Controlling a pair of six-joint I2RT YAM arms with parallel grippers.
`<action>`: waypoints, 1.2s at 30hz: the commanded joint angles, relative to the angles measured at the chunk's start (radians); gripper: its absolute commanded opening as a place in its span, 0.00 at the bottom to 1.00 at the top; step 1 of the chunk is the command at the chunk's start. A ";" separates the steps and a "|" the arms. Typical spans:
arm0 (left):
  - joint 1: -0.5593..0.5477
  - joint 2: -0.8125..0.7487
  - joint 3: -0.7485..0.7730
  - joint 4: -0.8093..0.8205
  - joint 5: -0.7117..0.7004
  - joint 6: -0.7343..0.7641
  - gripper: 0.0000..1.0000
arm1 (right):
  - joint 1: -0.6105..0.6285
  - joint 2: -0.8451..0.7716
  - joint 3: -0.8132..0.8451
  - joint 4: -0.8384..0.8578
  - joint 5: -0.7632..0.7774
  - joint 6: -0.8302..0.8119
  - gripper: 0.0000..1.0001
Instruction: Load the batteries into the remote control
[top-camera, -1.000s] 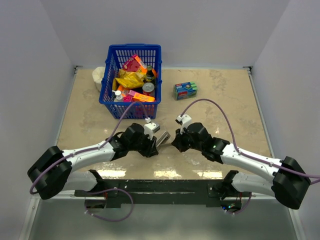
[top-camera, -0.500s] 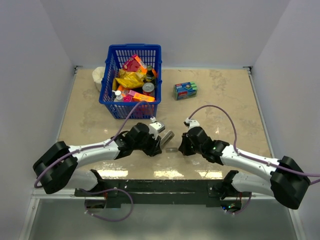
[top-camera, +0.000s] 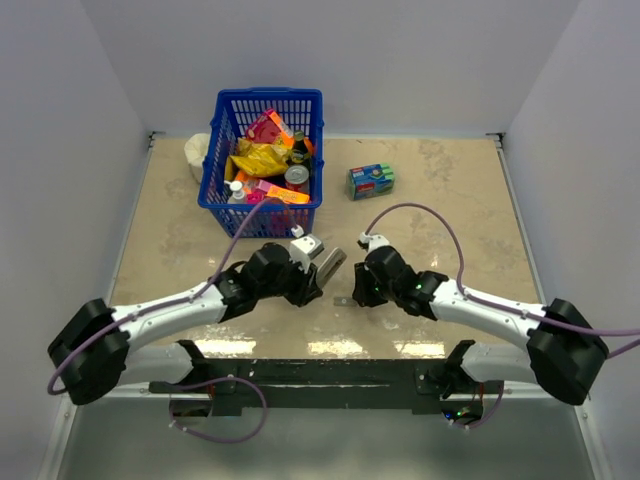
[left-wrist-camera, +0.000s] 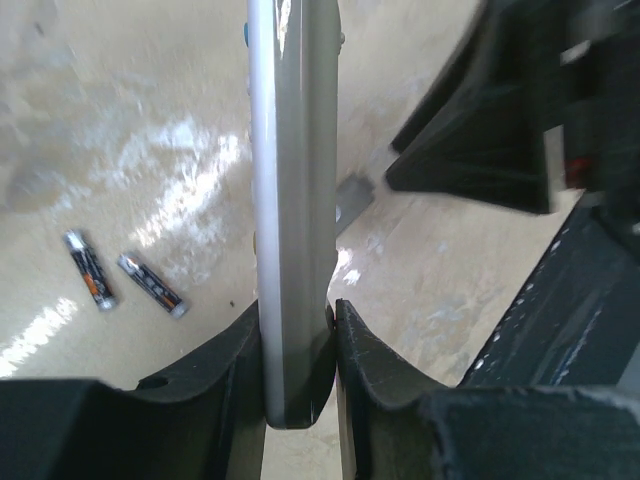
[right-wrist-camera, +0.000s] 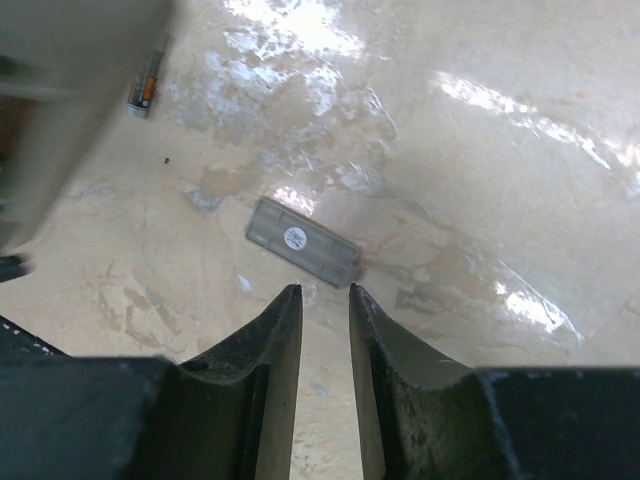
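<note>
My left gripper (left-wrist-camera: 297, 310) is shut on the near end of the grey remote control (left-wrist-camera: 293, 200), which it holds up on edge above the table; from above, the remote (top-camera: 331, 266) sticks out past the left gripper (top-camera: 305, 280). Two dark batteries (left-wrist-camera: 88, 268) (left-wrist-camera: 152, 284) lie side by side on the table to its left. A small grey cover (right-wrist-camera: 303, 241) lies flat on the table just ahead of my right gripper (right-wrist-camera: 325, 290), whose fingers stand a little apart with nothing between them. The cover (top-camera: 344, 300) sits between the two grippers, with the right gripper (top-camera: 357, 290) beside it.
A blue basket (top-camera: 310, 190) full of packets and bottles stands at the back left, a white lump (top-camera: 197, 155) to its left. A blue-green box (top-camera: 370, 181) sits at the back centre. The black base rail (top-camera: 320, 375) runs along the near edge.
The right gripper came away from the remote's end and down to the table, then opened, leaving the grey cover lying there. The left arm shifted slightly, still holding the remote.
</note>
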 joint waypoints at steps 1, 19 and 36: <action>-0.006 -0.187 0.035 0.067 -0.071 -0.005 0.00 | -0.004 0.079 0.092 -0.013 -0.043 -0.068 0.30; 0.090 -0.729 -0.262 0.123 -0.311 -0.361 0.00 | -0.005 -0.002 0.165 0.172 -0.049 -0.104 0.53; 0.189 -1.032 -0.526 0.308 -0.133 -0.467 0.00 | 0.016 0.203 0.309 0.201 -0.140 0.049 0.64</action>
